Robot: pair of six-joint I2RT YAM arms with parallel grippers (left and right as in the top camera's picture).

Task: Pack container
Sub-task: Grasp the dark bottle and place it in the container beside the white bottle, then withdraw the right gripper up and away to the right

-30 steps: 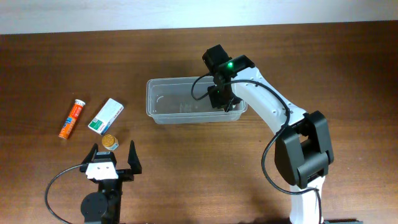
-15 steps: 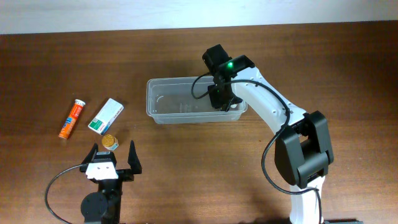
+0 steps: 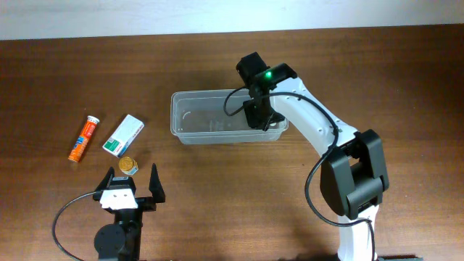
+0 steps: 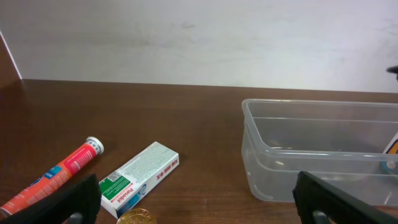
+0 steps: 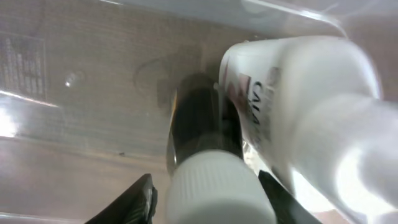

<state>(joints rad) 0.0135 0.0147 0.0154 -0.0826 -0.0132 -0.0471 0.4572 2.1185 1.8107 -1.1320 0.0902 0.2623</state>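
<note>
The clear plastic container [image 3: 210,123] stands at the table's middle and also shows in the left wrist view [image 4: 298,152]. My right gripper [image 3: 258,113] reaches down into its right end. In the right wrist view its fingers [image 5: 205,196] straddle a dark bottle with a white ribbed cap [image 5: 214,186]. A sliver of tub floor shows between the left finger and the bottle. A white bottle [image 5: 298,99] lies beside it in the container. My left gripper [image 3: 135,183] is open and empty near the front edge.
An orange tube [image 3: 83,138], a white and green box [image 3: 123,135] and a small gold-lidded jar [image 3: 127,165] lie on the table at the left, just ahead of my left gripper. They show in the left wrist view too: tube [image 4: 53,177], box [image 4: 140,177], jar [image 4: 137,218].
</note>
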